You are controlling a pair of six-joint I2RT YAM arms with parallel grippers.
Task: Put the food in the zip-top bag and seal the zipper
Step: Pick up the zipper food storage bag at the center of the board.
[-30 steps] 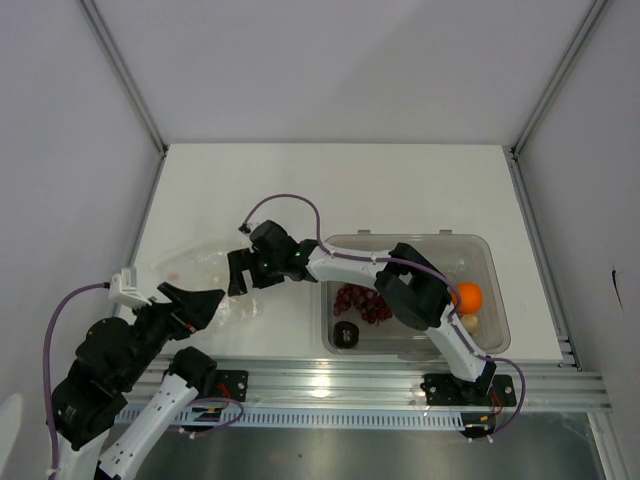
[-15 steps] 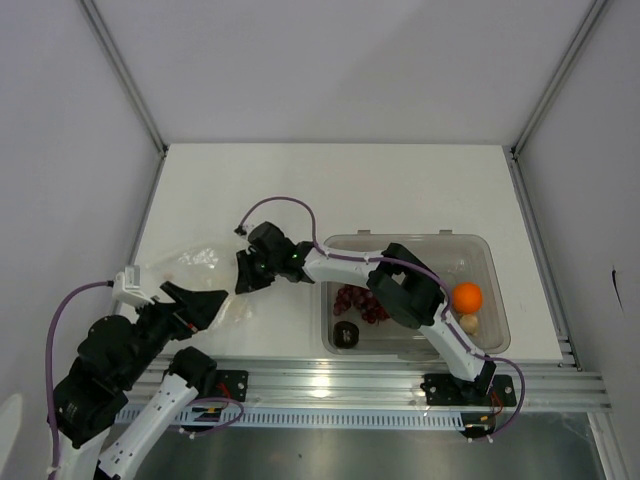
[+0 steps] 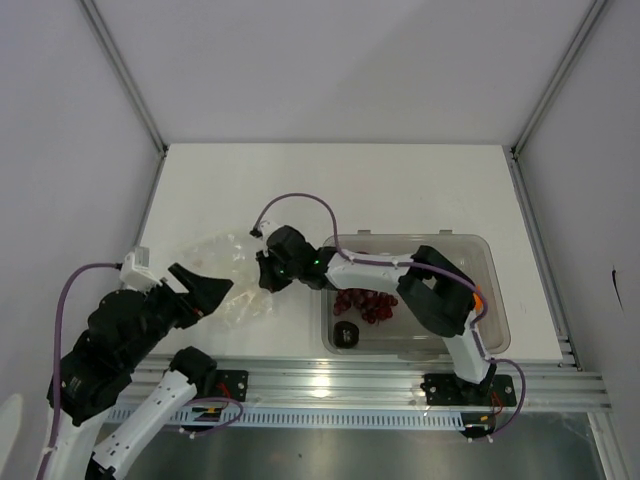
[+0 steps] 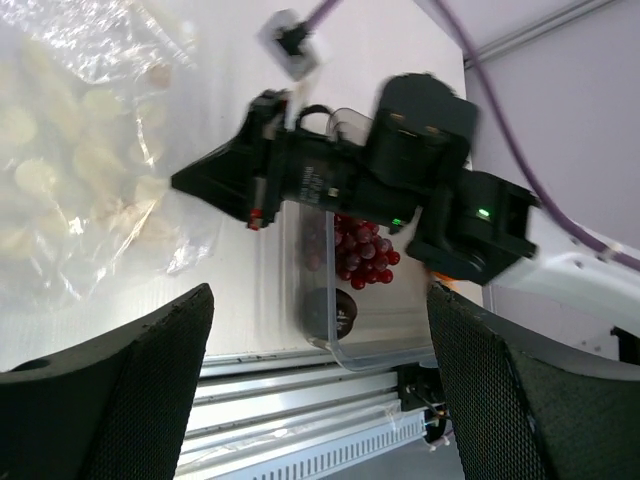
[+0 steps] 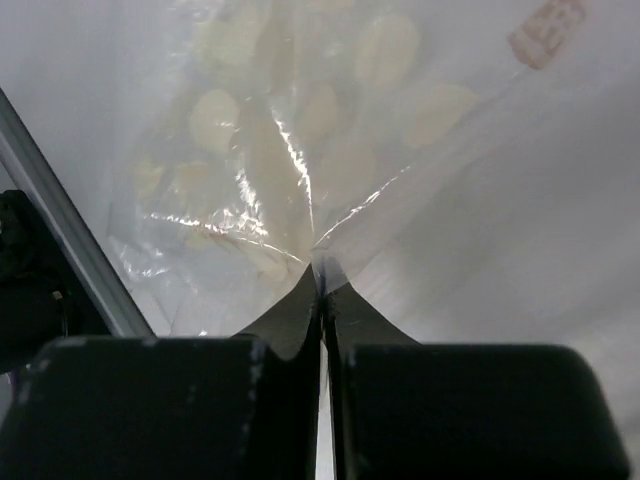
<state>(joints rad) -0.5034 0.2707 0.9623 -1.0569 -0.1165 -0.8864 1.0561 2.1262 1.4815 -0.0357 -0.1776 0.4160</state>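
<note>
The zip-top bag (image 3: 228,262) lies crumpled on the white table left of the clear tub (image 3: 497,262); pale round patches show through its film (image 5: 300,150). My right gripper (image 3: 262,272) is shut, its tips (image 5: 322,275) pinching the bag's near edge. My left gripper (image 3: 212,296) hovers open just left of the bag, nothing between its jaws (image 4: 320,400). In the tub lie the dark red grape bunch (image 3: 365,303) and a blackish lump (image 3: 345,333). Only a sliver of the orange ball (image 3: 479,297) shows behind my right arm. I cannot make out the zipper.
The tub's near corner (image 4: 345,355) sits close to the metal rail (image 3: 330,378) at the table's front edge. A purple cable (image 3: 295,200) loops above the right wrist. Grey walls stand on both sides.
My right gripper has shut on the bag's edge and drawn it to the right, toward the tub, bunching the film. The left gripper has shifted slightly and narrowed a little.
</note>
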